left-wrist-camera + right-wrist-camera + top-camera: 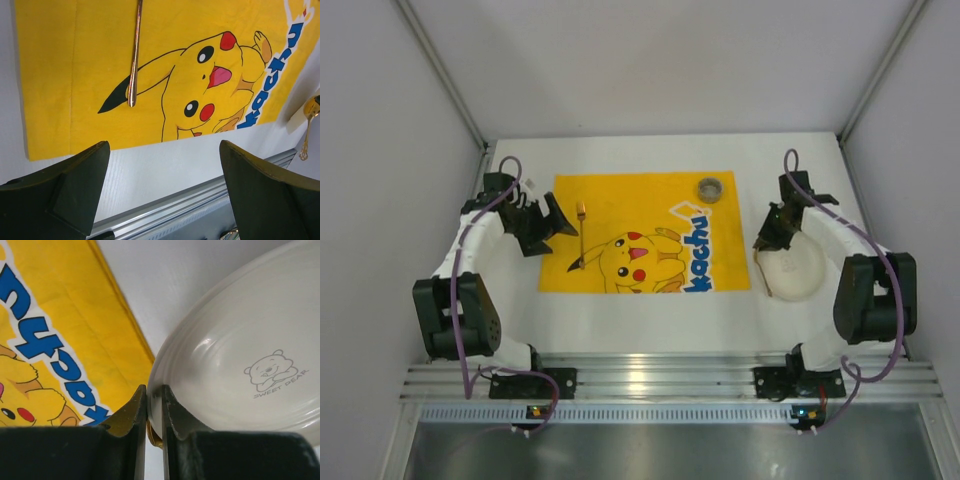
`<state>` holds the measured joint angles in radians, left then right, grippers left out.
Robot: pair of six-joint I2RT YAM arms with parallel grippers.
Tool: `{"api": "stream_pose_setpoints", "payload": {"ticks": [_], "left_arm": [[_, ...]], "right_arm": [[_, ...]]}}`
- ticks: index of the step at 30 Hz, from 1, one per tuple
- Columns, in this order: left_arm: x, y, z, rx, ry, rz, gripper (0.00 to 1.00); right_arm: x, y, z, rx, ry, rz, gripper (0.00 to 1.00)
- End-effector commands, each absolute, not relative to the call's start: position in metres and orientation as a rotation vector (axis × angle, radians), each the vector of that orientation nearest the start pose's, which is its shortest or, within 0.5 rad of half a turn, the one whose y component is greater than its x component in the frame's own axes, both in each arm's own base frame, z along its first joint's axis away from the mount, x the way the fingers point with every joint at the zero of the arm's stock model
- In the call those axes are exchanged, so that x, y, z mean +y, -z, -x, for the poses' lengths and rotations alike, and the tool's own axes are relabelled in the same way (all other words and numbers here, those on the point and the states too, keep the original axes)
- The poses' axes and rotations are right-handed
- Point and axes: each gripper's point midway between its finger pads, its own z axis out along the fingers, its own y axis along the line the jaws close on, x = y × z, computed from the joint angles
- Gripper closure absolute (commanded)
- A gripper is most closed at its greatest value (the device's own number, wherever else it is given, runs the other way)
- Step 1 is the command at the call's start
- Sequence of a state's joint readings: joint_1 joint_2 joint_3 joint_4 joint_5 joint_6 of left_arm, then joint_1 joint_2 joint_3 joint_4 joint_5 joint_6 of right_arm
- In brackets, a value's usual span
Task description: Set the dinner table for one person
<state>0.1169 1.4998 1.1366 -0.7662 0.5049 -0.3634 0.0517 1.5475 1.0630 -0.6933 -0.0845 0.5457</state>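
Note:
A white plate (pixel 798 268) with a bear print (pixel 240 340) lies on the dinner table (pixel 640 325), right of the yellow cartoon mat (pixel 630 195). My right gripper (pixel 769 240) (pixel 154 390) is shut on the plate's left rim, one finger inside the rim and one outside. A slim gold utensil (pixel 581 236) (pixel 134 60) lies on the left part of the mat (pixel 60 75). Just left of it, my left gripper (pixel 558 222) (pixel 164 146) hovers open, with nothing between its fingers.
A small grey cup (pixel 709 188) stands at the mat's far right corner. Another thin gold utensil (pixel 764 276) lies beside the plate's left edge, partly under it. The ribbed aluminium rail (pixel 660 375) (pixel 175 205) runs along the near edge. White walls enclose the other three sides.

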Motion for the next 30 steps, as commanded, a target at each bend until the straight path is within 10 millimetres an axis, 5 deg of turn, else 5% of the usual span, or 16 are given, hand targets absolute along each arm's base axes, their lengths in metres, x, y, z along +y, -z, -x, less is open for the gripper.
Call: {"api": "stream_pose_setpoints", "payload": {"ticks": [1,4,9,11,13,16,23,30], "left_arm": [[-0.062,-0.141,-0.316,2.589,0.768,0.451,0.04],[-0.063,-0.143,-0.313,2.584,0.77,0.445,0.04],[-0.064,-0.143,-0.308,2.589,0.774,0.443,0.04],[-0.064,-0.143,-0.306,2.587,0.772,0.44,0.04],[-0.065,-0.143,-0.304,2.587,0.776,0.439,0.04],[-0.065,-0.144,-0.302,2.586,0.777,0.434,0.04],[-0.065,-0.145,-0.302,2.583,0.774,0.432,0.04],[-0.066,-0.142,-0.305,2.583,0.78,0.44,0.04]], "right_arm": [[0.075,-0.073,-0.341,2.668,-0.352,-0.661,1.0],[0.085,-0.049,-0.344,2.715,-0.378,-0.71,1.0],[0.097,-0.04,-0.357,2.706,-0.403,-0.776,0.93],[0.098,-0.04,-0.361,2.695,-0.402,-0.797,0.44],[0.099,-0.044,-0.366,2.683,-0.413,-0.798,0.18],[0.099,-0.049,-0.368,2.68,-0.42,-0.779,0.05],[0.102,-0.087,-0.345,2.636,-0.405,-0.661,0.07],[0.123,-0.109,-0.295,2.636,-0.385,-0.487,0.1]]}}
